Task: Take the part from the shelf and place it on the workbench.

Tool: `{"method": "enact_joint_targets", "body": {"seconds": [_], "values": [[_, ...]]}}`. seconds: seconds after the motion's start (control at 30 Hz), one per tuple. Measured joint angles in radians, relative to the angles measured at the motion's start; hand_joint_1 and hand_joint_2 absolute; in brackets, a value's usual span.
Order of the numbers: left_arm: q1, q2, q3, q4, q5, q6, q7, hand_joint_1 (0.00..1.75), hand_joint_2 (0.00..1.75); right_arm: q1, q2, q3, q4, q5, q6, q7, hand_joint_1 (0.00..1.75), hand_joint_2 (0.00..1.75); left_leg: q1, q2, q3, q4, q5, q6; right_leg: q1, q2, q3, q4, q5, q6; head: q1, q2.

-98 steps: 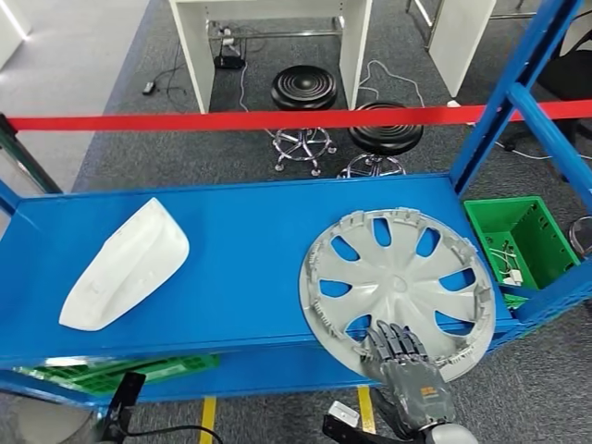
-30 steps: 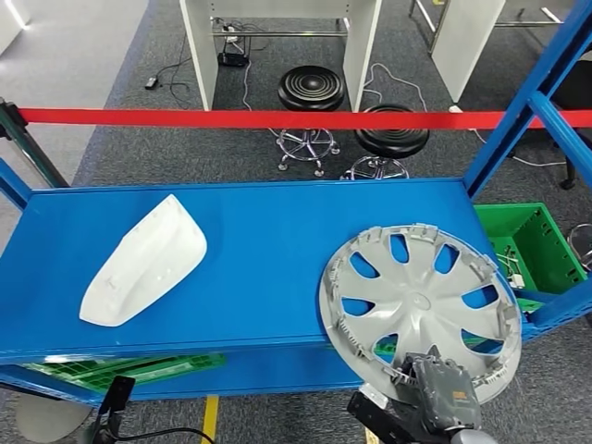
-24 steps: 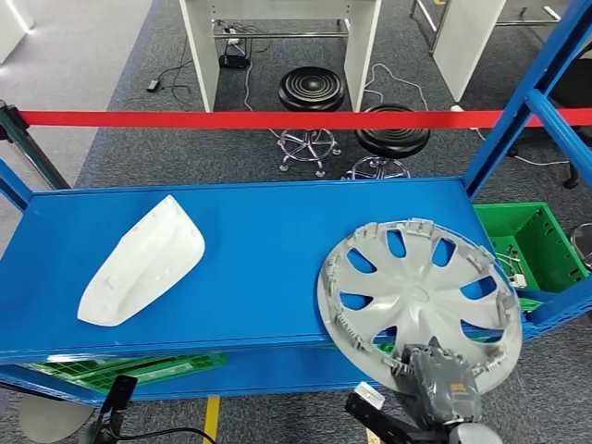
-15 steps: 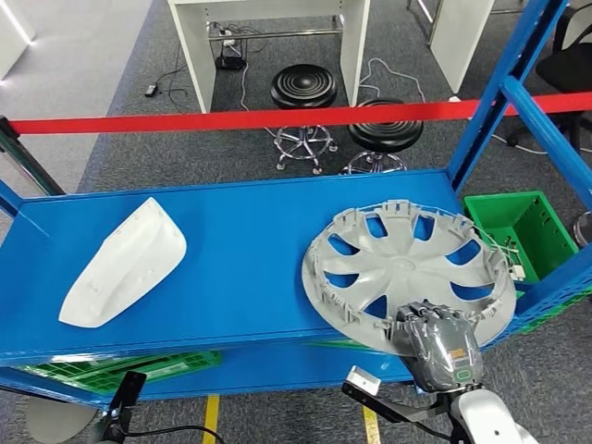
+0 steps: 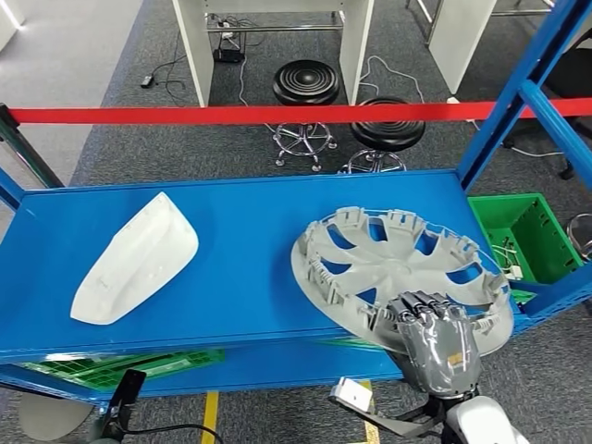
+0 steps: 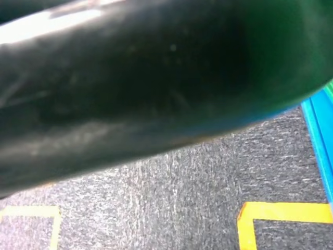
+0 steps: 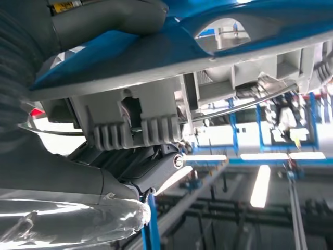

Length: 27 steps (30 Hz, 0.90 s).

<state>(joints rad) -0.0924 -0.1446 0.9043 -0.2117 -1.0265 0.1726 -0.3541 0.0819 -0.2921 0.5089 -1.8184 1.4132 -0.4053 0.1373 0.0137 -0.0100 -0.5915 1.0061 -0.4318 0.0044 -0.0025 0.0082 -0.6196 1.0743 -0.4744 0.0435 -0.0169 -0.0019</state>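
Right hand (image 5: 438, 340), grey, ribbed cover: fingers curled over the near rim of the round silver plastic wheel cover (image 5: 400, 273), thumb beneath the rim. In the right wrist view the thick grey thumb (image 7: 114, 18) lies against one face of the cover's clipped edge (image 7: 157, 122) and the darker fingers (image 7: 129, 174) press the other, so the rim is clamped between them.

Wheel cover: tilted, near edge raised at the hand, overhanging the front lip of the blue metal shelf (image 5: 237, 259); far edge low over the shelf's right half. Whether the far edge touches the deck, cannot tell.

Left hand: the left wrist view is blurred by a dark shape; state cannot be told.

Around: white moulded plastic shell (image 5: 132, 259) flat on the shelf's left half, well apart from the cover. Blue upright post (image 5: 520, 88) at the shelf's right end, near the cover's far right edge. Green plastic crate (image 5: 527, 231) just beyond that end, with small bits inside. Red tape barrier (image 5: 279, 114) runs behind the shelf; two black round stools (image 5: 305, 88) stand beyond it on grey carpet.
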Motion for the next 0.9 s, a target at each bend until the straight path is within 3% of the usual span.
{"method": "enact_joint_targets", "body": {"seconds": [0.1, 0.13, 0.17, 0.2, 0.27, 0.3, 0.37, 0.47, 0.53, 0.6, 0.63, 0.67, 0.7, 0.8, 0.83, 0.9], "values": [[-0.001, 0.001, -0.001, 0.000, -0.008, 0.003, 0.005, 0.00, 0.00, 0.005, 0.011, 0.007, -0.008, 0.002, -0.028, -0.007, 1.75, 1.75, 0.001, 0.001, 0.001, 0.000, -0.001, 0.008, -0.003, -0.001, -0.087, 0.183, -0.085, 0.010, 0.006, 0.000], [0.000, 0.001, -0.002, 0.000, -0.010, 0.003, 0.007, 0.00, 0.00, 0.007, 0.015, 0.009, -0.008, 0.001, -0.034, -0.009, 1.75, 1.75, 0.001, 0.001, 0.002, 0.000, -0.001, 0.008, -0.004, -0.001, -0.109, 0.227, -0.095, 0.012, 0.006, 0.000], [0.001, 0.001, -0.003, 0.000, -0.012, 0.004, 0.010, 0.00, 0.00, 0.009, 0.018, 0.010, -0.008, 0.001, -0.038, -0.012, 1.75, 1.75, 0.002, 0.001, 0.003, 0.000, -0.002, 0.008, -0.004, -0.001, -0.114, 0.234, -0.085, 0.012, 0.006, 0.000], [0.002, 0.001, -0.003, 0.000, -0.013, 0.004, 0.011, 0.00, 0.00, 0.011, 0.021, 0.013, -0.008, 0.000, -0.043, -0.014, 1.75, 1.75, 0.002, 0.000, 0.005, 0.000, -0.003, 0.007, -0.005, -0.001, -0.100, 0.202, -0.058, 0.012, 0.006, 0.000], [0.004, 0.002, -0.005, 0.000, -0.015, 0.006, 0.014, 0.00, 0.00, 0.014, 0.028, 0.017, -0.008, 0.000, -0.049, -0.018, 1.75, 1.75, 0.003, -0.003, 0.010, 0.001, -0.006, 0.000, -0.008, -0.001, -0.037, 0.075, 0.006, 0.013, 0.007, 0.000], [0.004, 0.003, -0.006, 0.000, -0.015, 0.006, 0.015, 0.00, 0.00, 0.016, 0.032, 0.020, -0.008, 0.000, -0.053, -0.019, 1.75, 1.75, 0.001, -0.004, 0.010, 0.003, -0.008, -0.004, -0.009, 0.000, -0.008, 0.019, 0.023, 0.011, 0.006, 0.000], [0.006, 0.007, -0.006, 0.000, -0.017, 0.007, 0.016, 0.00, 0.00, 0.019, 0.038, 0.023, -0.008, 0.000, -0.058, -0.020, 1.75, 1.75, -0.002, -0.005, 0.007, 0.005, -0.007, -0.016, -0.007, 0.003, 0.016, -0.029, 0.026, 0.003, 0.005, 0.000], [0.009, 0.008, -0.007, 0.000, -0.020, 0.010, 0.021, 0.00, 0.00, 0.022, 0.044, 0.025, -0.008, -0.001, -0.064, -0.021, 1.75, 1.75, 0.000, -0.004, 0.003, 0.008, -0.012, -0.030, -0.008, 0.004, 0.015, -0.031, 0.030, -0.019, 0.002, 0.000], [0.009, 0.008, -0.007, 0.000, -0.021, 0.011, 0.023, 0.00, 0.00, 0.023, 0.049, 0.025, -0.008, -0.003, -0.068, -0.025, 1.75, 1.75, 0.000, -0.001, -0.026, 0.073, -0.056, -0.038, -0.010, 0.002, 0.015, -0.035, 0.033, -0.032, -0.002, 0.000], [0.010, 0.010, -0.008, 0.000, -0.022, 0.013, 0.023, 0.00, 0.00, 0.023, 0.053, 0.026, -0.008, -0.004, -0.073, -0.030, 1.75, 1.75, -0.001, 0.000, -0.090, 0.209, -0.119, -0.042, -0.008, 0.002, 0.013, -0.035, 0.033, -0.038, -0.005, 0.000], [0.011, 0.011, -0.008, 0.000, -0.022, 0.013, 0.023, 0.00, 0.00, 0.023, 0.055, 0.026, -0.008, -0.005, -0.076, -0.032, 1.75, 1.75, -0.002, 0.000, -0.117, 0.264, -0.136, -0.042, -0.007, 0.002, 0.013, -0.035, 0.033, -0.039, -0.005, 0.000], [0.013, 0.012, -0.008, 0.000, -0.023, 0.014, 0.024, 0.00, 0.00, 0.022, 0.057, 0.027, -0.008, -0.005, -0.078, -0.034, 1.75, 1.75, -0.003, 0.000, -0.129, 0.288, -0.133, -0.040, -0.006, 0.002, 0.013, -0.035, 0.034, -0.039, -0.005, 0.000], [0.013, 0.012, -0.008, 0.000, -0.024, 0.013, 0.024, 0.00, 0.00, 0.021, 0.059, 0.027, -0.007, -0.005, -0.078, -0.036, 1.75, 1.75, -0.003, 0.000, -0.123, 0.272, -0.112, -0.038, -0.005, 0.002, 0.013, -0.034, 0.034, -0.039, -0.005, 0.000], [0.011, 0.013, -0.011, 0.000, -0.029, 0.012, 0.024, 0.00, 0.00, 0.012, 0.065, 0.030, -0.006, -0.004, -0.083, -0.050, 1.75, 1.75, -0.006, 0.000, -0.033, 0.083, -0.017, -0.025, -0.002, 0.003, 0.014, -0.033, 0.033, -0.036, -0.004, 0.000], [0.009, 0.014, -0.013, 0.000, -0.031, 0.009, 0.024, 0.00, 0.00, 0.006, 0.068, 0.033, -0.005, -0.003, -0.085, -0.056, 1.75, 1.75, -0.007, 0.000, -0.011, 0.034, -0.004, -0.022, -0.001, 0.003, 0.011, -0.032, 0.034, -0.032, -0.004, 0.000], [0.007, 0.014, -0.020, 0.000, -0.034, -0.001, 0.020, 0.00, 0.00, -0.008, 0.072, 0.043, 0.000, -0.001, -0.090, -0.068, 1.75, 1.75, -0.009, -0.001, -0.001, 0.003, -0.004, -0.016, 0.002, 0.004, 0.007, -0.034, 0.038, -0.022, -0.003, 0.000]]}}
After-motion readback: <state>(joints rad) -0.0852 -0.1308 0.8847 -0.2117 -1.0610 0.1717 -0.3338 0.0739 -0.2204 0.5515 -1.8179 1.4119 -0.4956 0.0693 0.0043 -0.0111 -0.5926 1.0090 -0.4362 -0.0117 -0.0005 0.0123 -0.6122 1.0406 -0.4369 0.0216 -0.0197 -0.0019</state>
